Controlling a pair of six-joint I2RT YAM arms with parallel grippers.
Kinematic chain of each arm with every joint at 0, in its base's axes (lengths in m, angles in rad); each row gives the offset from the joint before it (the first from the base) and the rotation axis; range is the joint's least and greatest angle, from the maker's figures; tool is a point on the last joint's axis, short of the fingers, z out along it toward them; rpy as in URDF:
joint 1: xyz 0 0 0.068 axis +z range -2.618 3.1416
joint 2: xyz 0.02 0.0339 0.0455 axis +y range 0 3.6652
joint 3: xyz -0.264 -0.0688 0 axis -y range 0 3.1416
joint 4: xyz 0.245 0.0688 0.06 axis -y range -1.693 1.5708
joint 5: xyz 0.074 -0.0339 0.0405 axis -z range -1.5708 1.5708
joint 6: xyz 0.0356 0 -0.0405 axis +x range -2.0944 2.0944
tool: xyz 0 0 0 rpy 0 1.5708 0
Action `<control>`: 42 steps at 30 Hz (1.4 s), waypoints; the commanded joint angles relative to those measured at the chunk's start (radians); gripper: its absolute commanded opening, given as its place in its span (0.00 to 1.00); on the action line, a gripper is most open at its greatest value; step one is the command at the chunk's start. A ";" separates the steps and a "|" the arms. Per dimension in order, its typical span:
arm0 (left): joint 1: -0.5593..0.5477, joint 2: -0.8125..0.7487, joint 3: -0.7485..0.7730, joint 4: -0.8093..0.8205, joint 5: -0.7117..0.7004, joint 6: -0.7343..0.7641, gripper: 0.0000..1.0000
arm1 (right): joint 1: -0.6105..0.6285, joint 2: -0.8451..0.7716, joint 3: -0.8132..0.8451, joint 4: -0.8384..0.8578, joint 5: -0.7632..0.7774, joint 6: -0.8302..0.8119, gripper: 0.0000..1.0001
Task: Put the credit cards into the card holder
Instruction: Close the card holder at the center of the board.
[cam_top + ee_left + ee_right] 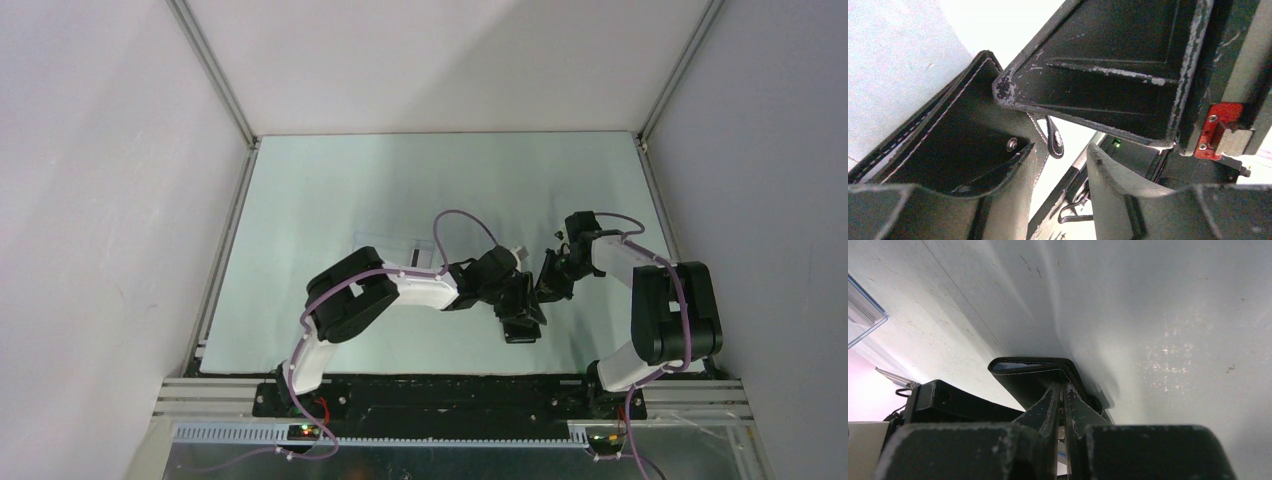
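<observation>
The card holder [948, 145] is a black stitched wallet, partly unfolded, with a snap stud and a snap tab [1055, 141] showing. My left gripper [1062, 149] is open; its left finger [903, 210] lies against the wallet and a wide gap shows to the other finger. My right gripper [1064, 386] is shut on an edge of the wallet [1033, 372]. Its black finger fills the top of the left wrist view [1108, 65]. In the top view both grippers [520, 312] [553, 278] meet right of the table's middle, toward its front edge. No credit cards are clearly visible.
A clear plastic box [392, 248] lies on the pale table behind the left arm. Its corner shows in the right wrist view [863, 310]. The enclosure's metal rails [225, 240] bound the table on both sides.
</observation>
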 commanded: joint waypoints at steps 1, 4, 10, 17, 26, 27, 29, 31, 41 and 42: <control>0.005 0.022 -0.025 0.005 -0.063 -0.012 0.50 | -0.006 0.007 0.006 0.014 -0.011 -0.015 0.10; 0.010 0.016 -0.009 0.009 -0.077 -0.015 0.49 | -0.008 0.012 0.007 0.015 -0.019 -0.017 0.10; 0.020 -0.040 -0.044 0.009 -0.100 -0.012 0.44 | -0.008 0.008 0.006 -0.005 -0.003 -0.026 0.10; 0.040 -0.212 -0.187 0.009 -0.114 0.023 0.47 | -0.008 -0.041 0.007 -0.040 -0.004 -0.024 0.09; 0.080 -0.247 -0.183 0.019 -0.034 0.052 0.50 | -0.010 -0.120 0.008 -0.025 -0.055 -0.019 0.10; 0.079 -0.237 -0.172 0.020 -0.025 0.049 0.50 | -0.009 -0.124 0.009 -0.019 -0.059 -0.018 0.10; 0.078 -0.210 -0.143 0.023 -0.005 0.048 0.47 | -0.009 -0.116 0.013 -0.014 -0.074 -0.019 0.10; 0.076 -0.186 -0.118 0.024 0.012 0.049 0.45 | -0.005 -0.096 0.013 -0.012 -0.082 -0.024 0.09; 0.043 -0.091 -0.028 0.024 0.052 0.027 0.40 | -0.003 -0.011 -0.011 0.005 -0.024 -0.007 0.09; 0.043 -0.091 -0.033 0.024 0.046 0.027 0.40 | -0.002 -0.011 -0.011 0.006 -0.024 -0.007 0.09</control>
